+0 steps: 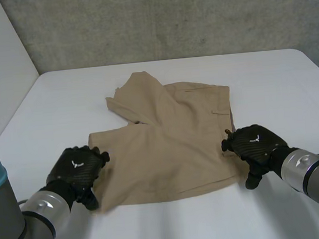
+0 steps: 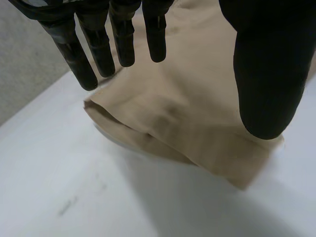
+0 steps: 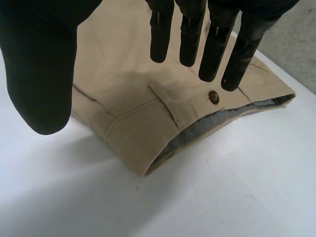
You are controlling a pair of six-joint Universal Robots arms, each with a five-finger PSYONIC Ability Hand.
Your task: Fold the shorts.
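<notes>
I judge the shorts (image 1: 167, 147) barely folded — mostly spread across the tabletop (image 1: 268, 87). Left hand (image 1: 74, 169) over a hem corner, right hand (image 1: 255, 143) over the waistband, fingers apart, gripping nothing yet.

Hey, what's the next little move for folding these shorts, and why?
Probably lower both and pinch the cloth: the left robot hand and right robot hand are open at opposite edges of the shorts, gripping nothing yet.

Soft, even light fell brightly across the white counter (image 1: 290, 85); the tan shorts (image 1: 173, 146) cast faint, diffuse shadows beneath their lifted edges.
</notes>
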